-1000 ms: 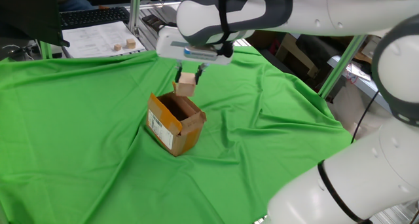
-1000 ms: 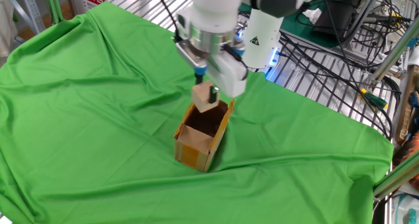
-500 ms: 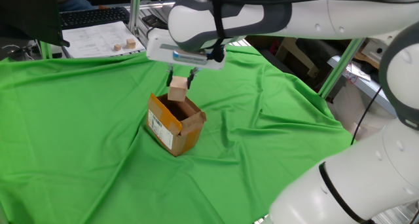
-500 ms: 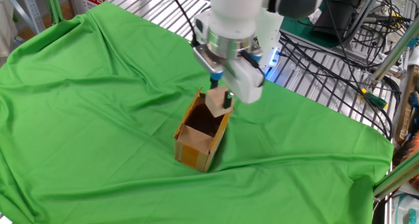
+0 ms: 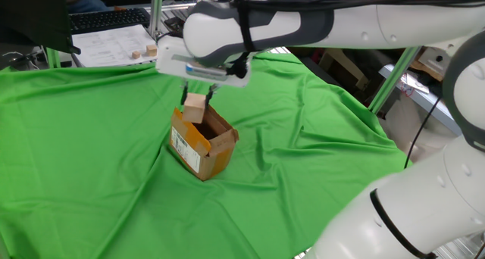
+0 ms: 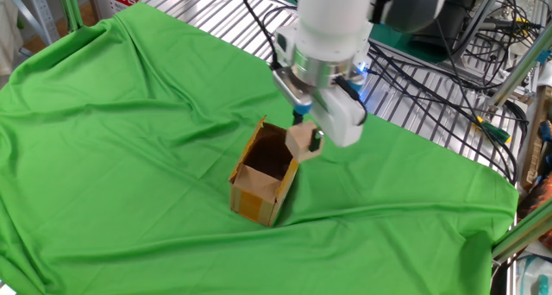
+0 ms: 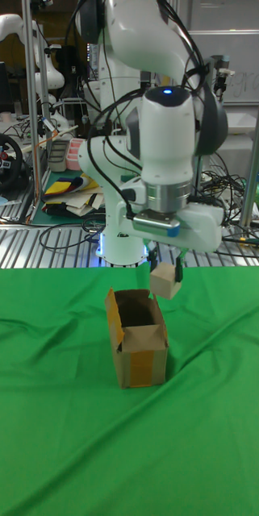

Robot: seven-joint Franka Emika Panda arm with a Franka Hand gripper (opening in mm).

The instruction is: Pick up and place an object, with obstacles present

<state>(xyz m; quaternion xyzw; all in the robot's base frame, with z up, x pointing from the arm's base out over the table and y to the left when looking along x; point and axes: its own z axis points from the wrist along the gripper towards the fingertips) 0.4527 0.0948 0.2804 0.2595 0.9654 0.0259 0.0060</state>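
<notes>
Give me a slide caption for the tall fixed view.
Franka gripper carries a tan wooden cube above the green cloth, beside the open cardboard box.

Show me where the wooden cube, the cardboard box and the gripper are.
wooden cube (image 5: 195, 107), one fixed view, its front face.
cardboard box (image 6: 254, 196), the other fixed view, its front wall.
gripper (image 7: 166, 274), tall fixed view, between its fingertips.

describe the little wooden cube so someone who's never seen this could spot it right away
Find the green cloth over the table, then the open brown cardboard box near its middle. Just above the box's rim, the gripper holds the wooden cube: pale tan, plain-faced, far smaller than the box, and off the cloth.
</notes>
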